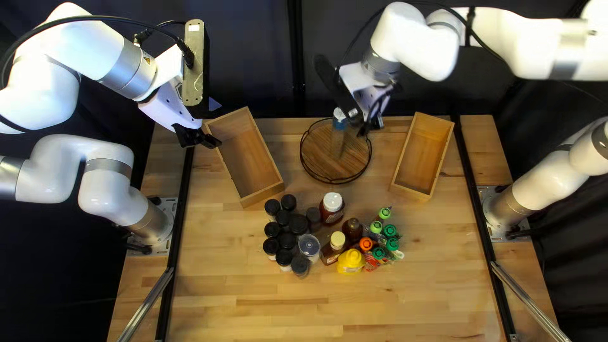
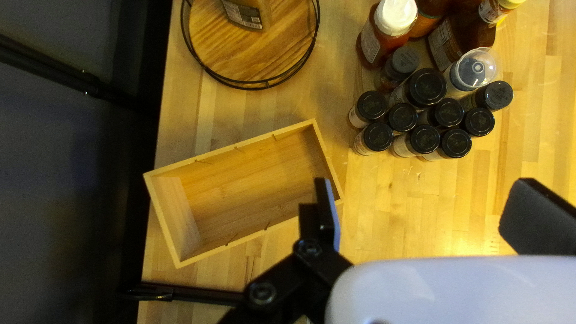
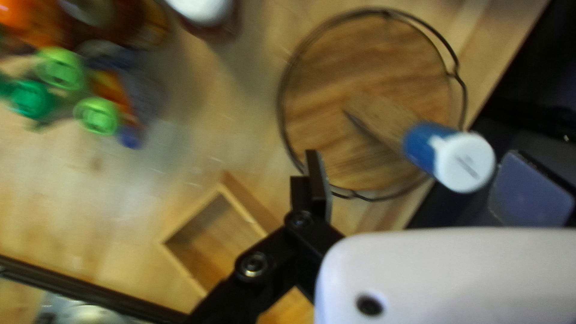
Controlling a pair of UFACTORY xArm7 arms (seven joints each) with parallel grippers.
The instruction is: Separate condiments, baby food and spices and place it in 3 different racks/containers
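From above the table's near edge, we look down at a slant toward its far edge, taking in both grippers' jaws and nearly the whole tabletop (image 1: 253, 310); this is our widest, most distant view. Our left wrist view looks steeply down along the left gripper (image 1: 206, 140): one wooden box (image 2: 240, 186) lies beside a jaw, black-capped jars (image 2: 424, 139) ahead. Our right wrist view looks down along the right gripper (image 1: 364, 128), closer to the round tray (image 3: 372, 66) ahead of its jaws, another box (image 1: 423, 149) beside one jaw. Both wrist views share that tray, which the left one catches only partly, farther ahead.
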